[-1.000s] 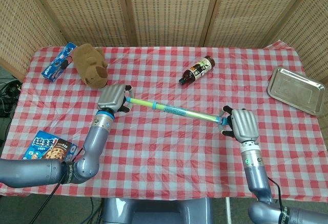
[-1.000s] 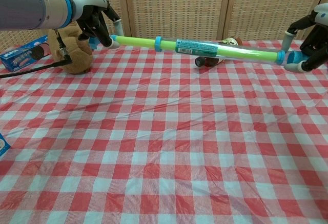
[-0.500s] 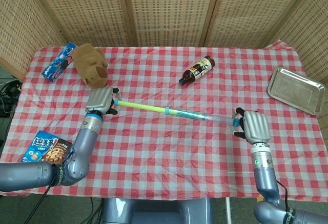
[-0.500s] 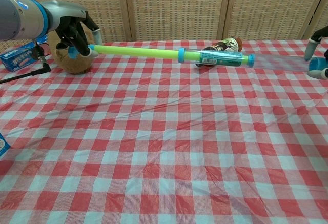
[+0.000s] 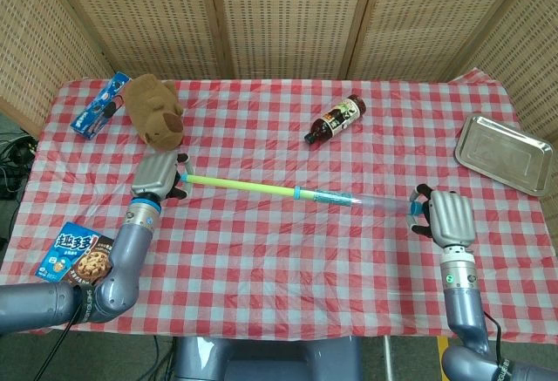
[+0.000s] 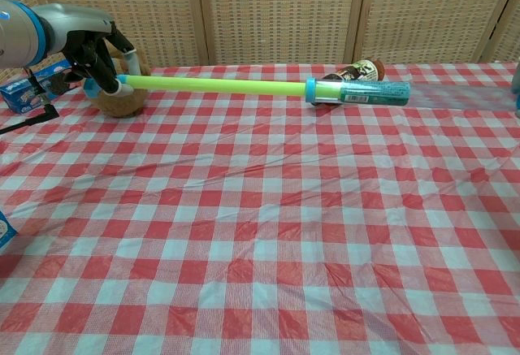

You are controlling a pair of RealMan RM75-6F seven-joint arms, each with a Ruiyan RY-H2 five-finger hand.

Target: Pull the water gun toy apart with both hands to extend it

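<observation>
The water gun toy (image 5: pixel 296 192) is a long thin tube held above the checked tablecloth, stretched between my two hands. Its yellow-green plunger rod (image 6: pixel 215 86) runs from the left to a blue collar (image 6: pixel 309 89), where the clear barrel with a teal label (image 6: pixel 374 93) begins. My left hand (image 5: pixel 156 176) grips the rod's blue end cap, seen in the chest view with my left hand (image 6: pixel 96 54) at the far left. My right hand (image 5: pixel 446 215) holds the barrel's far end; in the chest view only a sliver shows at the right edge.
A dark sauce bottle (image 5: pixel 335 119) lies behind the toy. A brown plush animal (image 5: pixel 153 111) and a blue snack box (image 5: pixel 98 104) sit at the back left. A cookie box (image 5: pixel 78 255) lies front left. A metal tray (image 5: pixel 507 153) rests at the right.
Both hands have moved apart, left further left and right further right. The yellow-green rod has slid out of the barrel, and the toy is much longer.
</observation>
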